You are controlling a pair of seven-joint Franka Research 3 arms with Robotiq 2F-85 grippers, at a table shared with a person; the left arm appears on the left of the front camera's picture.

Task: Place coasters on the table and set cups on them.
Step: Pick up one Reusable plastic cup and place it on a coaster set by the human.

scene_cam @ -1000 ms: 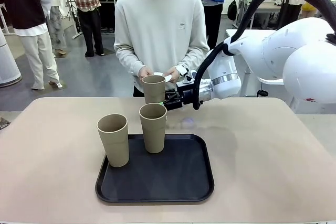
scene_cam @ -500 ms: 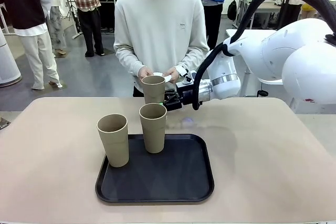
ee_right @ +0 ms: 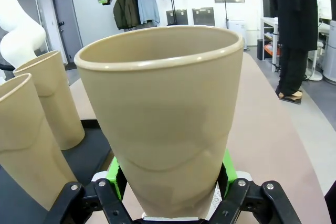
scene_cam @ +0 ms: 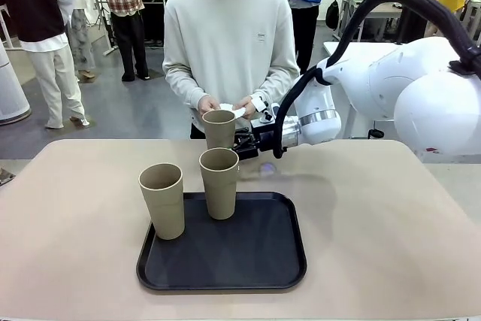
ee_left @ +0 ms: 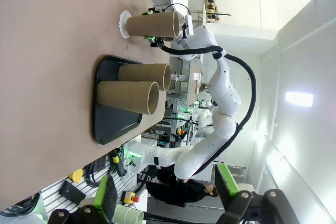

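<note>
The right gripper (scene_cam: 240,143) comes in from 3 o'clock and pinches the far cup (scene_cam: 219,127) low on its side, with a green pad (ee_right: 116,174) pressed on each side. This cup is tall and tan and has no handle. It is wide at the open top and gets thinner toward the bottom, and its rim is smooth and round. It is held straight up a little above the big beige table (scene_cam: 376,246), just past the 12 o'clock edge of the black tray (scene_cam: 263,261), right in front of the person (scene_cam: 229,35). In the left wrist view its bottom is close to a small white coaster (ee_left: 124,23). The coaster has a wavy, lacy edge, lies flat on the table and sticks out a little around the cup. I cannot tell if the cup rests fully on it. Two more cups just like it stand on the tray: the side cup (scene_cam: 161,201) at the tray's 9 o'clock edge and the middle cup (scene_cam: 219,183) near its 12 o'clock edge, with a gap between them. The person's hands (scene_cam: 246,104) are close together behind the far cup and hold a thin white piece (scene_cam: 229,107). The left gripper (ee_left: 168,195) is well away from the cups, with its jaws spread wide and nothing between them.
</note>
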